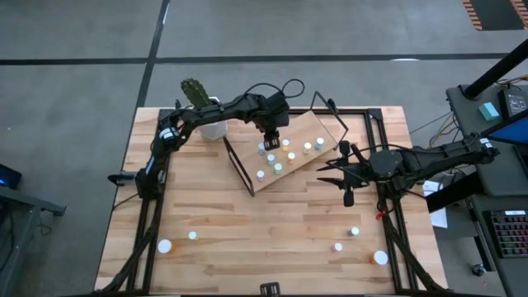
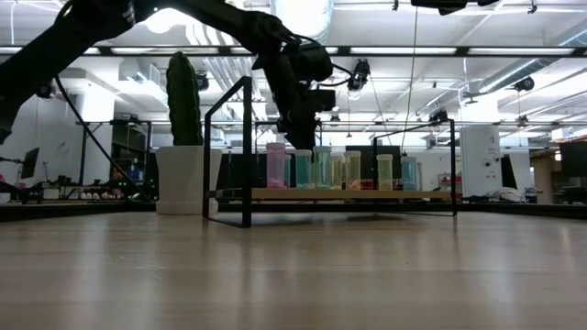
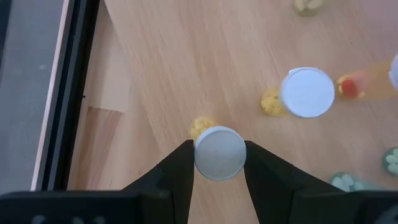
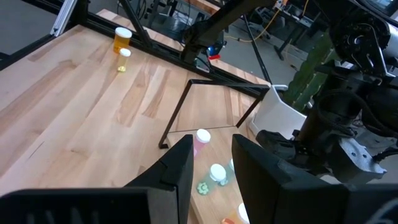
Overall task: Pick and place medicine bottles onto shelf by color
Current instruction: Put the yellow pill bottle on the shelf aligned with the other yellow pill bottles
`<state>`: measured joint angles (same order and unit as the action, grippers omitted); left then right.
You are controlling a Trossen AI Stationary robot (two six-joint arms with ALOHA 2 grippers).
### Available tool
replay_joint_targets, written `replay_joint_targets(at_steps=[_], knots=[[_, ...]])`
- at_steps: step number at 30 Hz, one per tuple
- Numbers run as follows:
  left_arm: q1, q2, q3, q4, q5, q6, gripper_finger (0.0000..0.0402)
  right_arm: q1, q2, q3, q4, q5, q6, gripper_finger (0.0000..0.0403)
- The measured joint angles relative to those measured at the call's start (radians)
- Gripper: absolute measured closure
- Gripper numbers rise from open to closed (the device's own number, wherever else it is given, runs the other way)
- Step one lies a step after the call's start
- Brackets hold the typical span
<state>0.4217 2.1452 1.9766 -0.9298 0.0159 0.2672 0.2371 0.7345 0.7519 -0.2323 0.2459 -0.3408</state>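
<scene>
The shelf [image 1: 309,128], a tilted light-wood board on a black wire frame, stands at the table's far middle. Several medicine bottles stand on it with white, green and yellow showing [image 1: 280,157]; in the low view they form a row [image 2: 353,170]. My left gripper [image 1: 271,142] reaches down over the board's far part and is shut on a white-capped bottle with yellow contents [image 3: 219,152]. A second white-capped bottle [image 3: 307,92] stands close by. My right gripper [image 1: 323,171] waits off the shelf's right end, open [image 4: 212,149] with nothing between its fingers. My left gripper pinches the bottle's white cap [image 3: 202,155] between its two fingers, one on each side. The fingers come from above, slanting steeply down. The bottle is upright, its yellow lower part [image 3: 200,127] toward the board; whether it stands on the board I cannot tell.
A cactus in a white pot [image 1: 210,124] stands just left of the shelf. Loose bottles lie near the table's front: two at the left [image 1: 165,246] [image 1: 192,236], three at the right [image 1: 355,232] [image 1: 337,247] [image 1: 380,257]. The plank table's middle [image 1: 264,223] is bare wood.
</scene>
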Motion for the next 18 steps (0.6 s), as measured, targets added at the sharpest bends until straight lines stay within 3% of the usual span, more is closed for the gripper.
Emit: replay_joint_targets(at_steps=[18], knots=[[0.0,0.0,0.0,0.002,-0.001,-0.003,0.0282,0.0,0.0,0.0,-0.002,0.0,0.0,0.0303]])
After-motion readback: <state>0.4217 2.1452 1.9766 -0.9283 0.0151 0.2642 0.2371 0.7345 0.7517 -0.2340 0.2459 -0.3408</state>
